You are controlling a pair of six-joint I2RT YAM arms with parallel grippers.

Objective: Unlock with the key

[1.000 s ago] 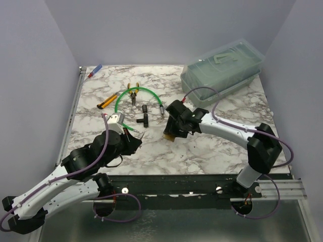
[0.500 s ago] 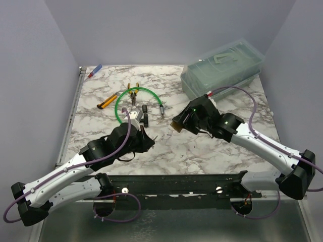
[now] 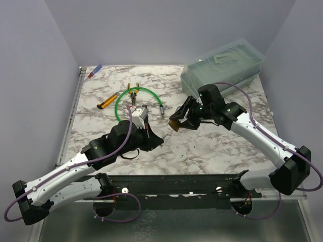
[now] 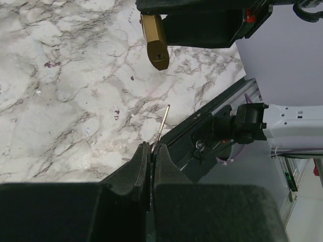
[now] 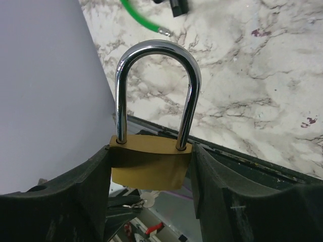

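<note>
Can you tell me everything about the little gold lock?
The padlock is small, with a gold, brass-looking body and a shiny silver metal loop on top. Both legs of the loop sit down in the body, so it looks locked. The right gripper squeezes the body from both sides and holds it up off the marble table. Nothing else touches it.

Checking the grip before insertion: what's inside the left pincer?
The left pincer is shut on the key; its thin silver blade sticks out toward the padlock. The key's head is covered by the fingers, so how it sits cannot be seen.
</note>
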